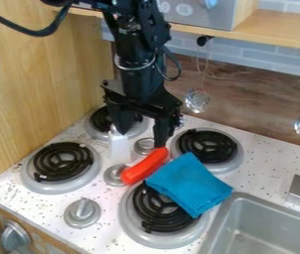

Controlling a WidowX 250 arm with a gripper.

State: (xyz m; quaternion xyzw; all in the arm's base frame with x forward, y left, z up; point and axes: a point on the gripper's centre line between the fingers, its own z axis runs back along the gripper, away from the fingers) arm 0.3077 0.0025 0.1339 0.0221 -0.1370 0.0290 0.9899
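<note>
My black gripper (140, 137) hangs over the middle of the stove, pointing down with its two fingers spread apart. The right fingertip is close to the upper end of an orange-red, sausage-shaped object (144, 166); whether they touch I cannot tell. Below the left finger stands a white, narrow object (119, 149), its top partly hidden by that finger. A folded blue cloth (189, 184) lies across the front right burner, against the lower right side of the orange-red object.
Black coil burners surround the gripper: back left (101, 119), front left (62, 161), back right (207, 149) and front right (146, 211). A metal sink (252, 225) is at the lower right. Small strainers (197, 100) hang along the back wall, below a wooden shelf (278, 31).
</note>
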